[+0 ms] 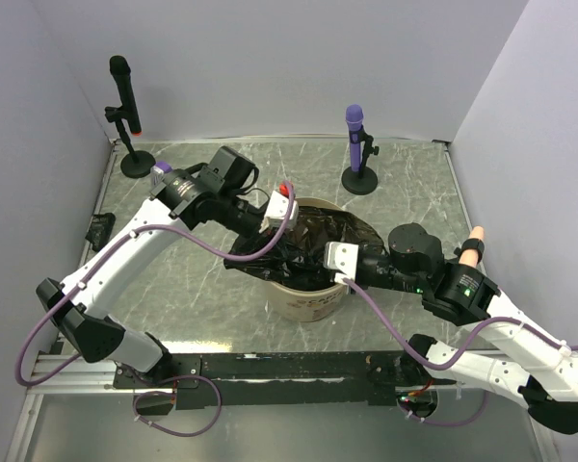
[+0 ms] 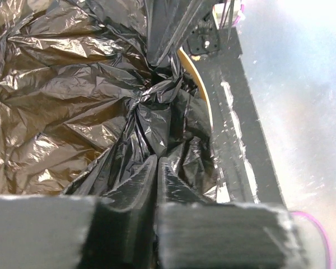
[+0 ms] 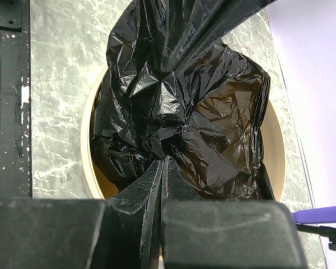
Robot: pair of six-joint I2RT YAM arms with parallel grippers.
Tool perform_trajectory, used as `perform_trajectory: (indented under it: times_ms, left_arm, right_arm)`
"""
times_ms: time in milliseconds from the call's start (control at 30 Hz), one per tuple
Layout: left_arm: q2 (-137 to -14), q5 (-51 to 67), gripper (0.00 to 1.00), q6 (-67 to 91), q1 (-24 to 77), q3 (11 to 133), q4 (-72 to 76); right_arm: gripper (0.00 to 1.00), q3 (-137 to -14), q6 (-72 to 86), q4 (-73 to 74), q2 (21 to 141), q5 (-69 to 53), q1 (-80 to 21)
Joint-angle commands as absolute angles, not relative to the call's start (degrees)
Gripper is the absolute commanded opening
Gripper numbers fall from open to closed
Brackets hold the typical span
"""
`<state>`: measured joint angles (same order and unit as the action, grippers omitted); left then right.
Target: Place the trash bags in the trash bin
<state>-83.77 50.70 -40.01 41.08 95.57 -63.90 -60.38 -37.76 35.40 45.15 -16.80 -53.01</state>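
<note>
The tan trash bin [image 1: 308, 303] stands mid-table with a glossy black trash bag [image 1: 313, 239] draped over its mouth and bunched into it. My left gripper [image 1: 263, 234] is at the bin's back-left rim. In the left wrist view its jaws [image 2: 157, 159] are closed together on a pinched fold of the trash bag [image 2: 73, 84], next to the bin's rim [image 2: 204, 95]. My right gripper [image 1: 318, 260] reaches in from the right. Its jaws [image 3: 166, 159] are shut on puckered film of the trash bag [image 3: 201, 112] inside the bin rim [image 3: 87, 151].
A black microphone on a stand [image 1: 125, 96] is at the back left and a purple one [image 1: 356, 130] at the back centre. A black rail [image 1: 270, 366] runs along the near edge. Walls close in the table on the left, back and right.
</note>
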Motion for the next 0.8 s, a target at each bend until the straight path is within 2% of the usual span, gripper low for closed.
perform_trajectory:
  times_ms: [0,133,233,300,400,533,767]
  left_arm:
    - [-84.9,51.8,0.01,-45.7,41.4,98.3,-66.5]
    - [-84.8,49.5,0.01,-49.2,41.4,99.7,-67.9]
    - [-83.7,47.1,0.01,-50.3,41.4,100.9,-66.5]
    - [-82.4,45.9,0.01,-51.1,41.3,101.0,-65.7]
    - [-80.9,43.5,0.01,-50.1,41.3,100.7,-64.2]
    - [-77.5,39.8,0.01,-47.9,38.9,98.7,-60.7]
    - [-73.8,39.0,0.01,-43.4,33.6,96.2,-55.7]
  right_arm:
    - [0.0,-63.4,-36.1,34.4,45.3,-16.6,-53.3]
    - [0.09,-70.6,-35.3,45.5,48.6,-19.2,-52.5]
    - [0.12,-75.1,-36.2,49.8,50.4,-25.6,-47.0]
    - [0.0,-76.3,-38.7,50.6,51.3,-26.8,-44.9]
    - [0.0,-77.0,-38.7,50.4,53.1,-26.7,-41.0]
    - [0.0,-78.7,-37.3,52.3,54.5,-31.5,-30.7]
    - [0.0,-77.2,-37.1,51.2,49.0,-29.9,-29.3]
